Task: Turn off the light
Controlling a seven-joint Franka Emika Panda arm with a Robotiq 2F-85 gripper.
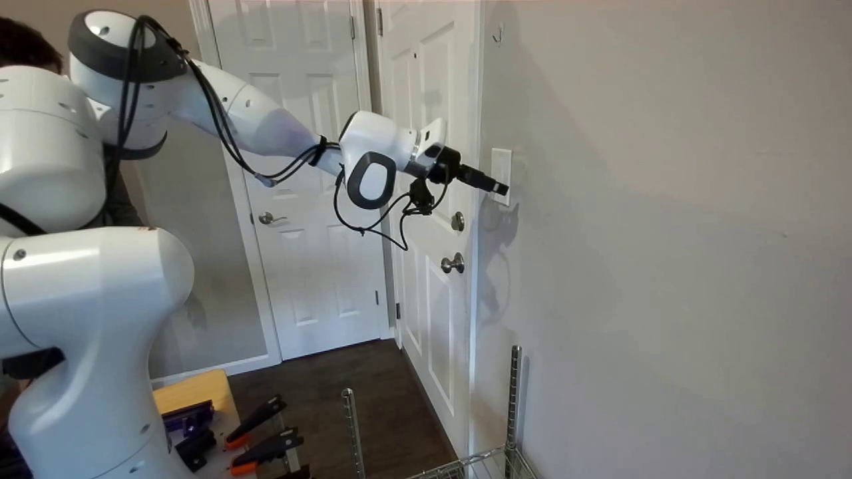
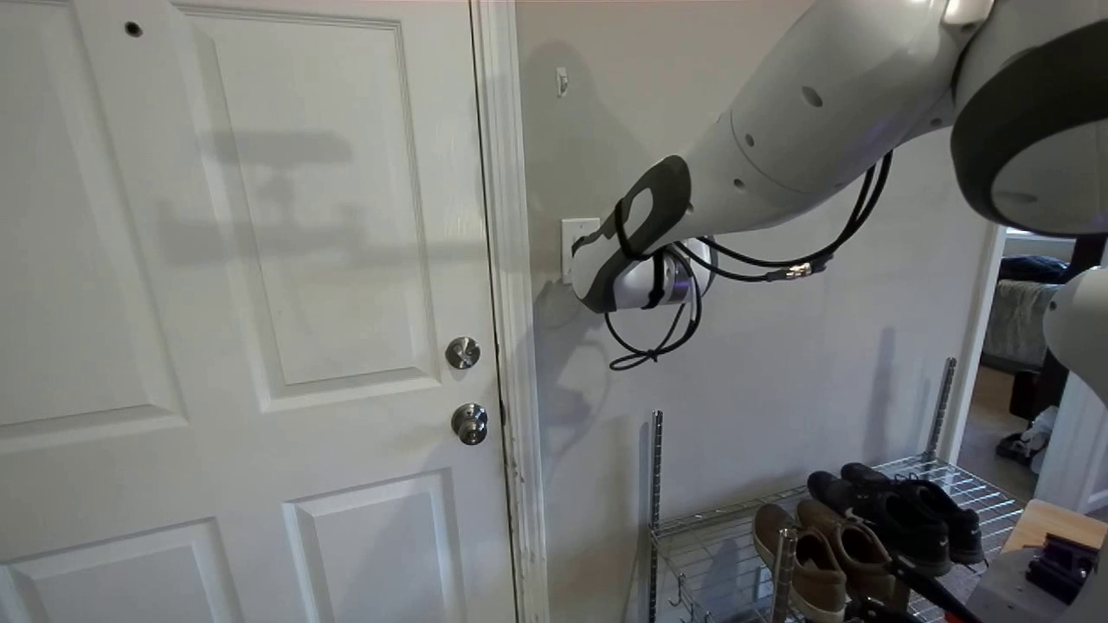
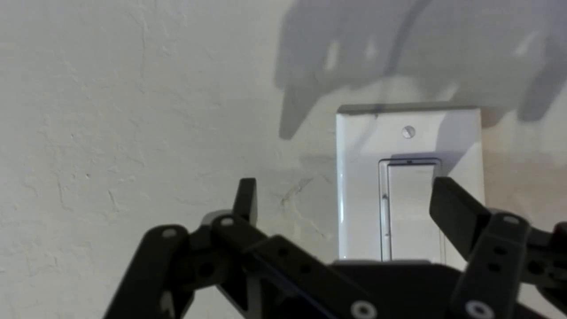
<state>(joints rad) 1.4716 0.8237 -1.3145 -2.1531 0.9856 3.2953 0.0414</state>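
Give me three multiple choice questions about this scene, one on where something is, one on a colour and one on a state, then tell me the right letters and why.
1. Where is the switch?
A. On the floor
B. On the wall beside the door
C. On the rack

2. What colour is the door?
A. Red
B. Blue
C. White

3. How does the gripper stand?
A. Open
B. Shut on a shoe
C. Shut on nothing

Right letters:
1. B, since both exterior views show the switch's plate on the wall, just past the door frame.
2. C, since the door looks white in both exterior views.
3. A, since the wrist view shows the fingers well apart.
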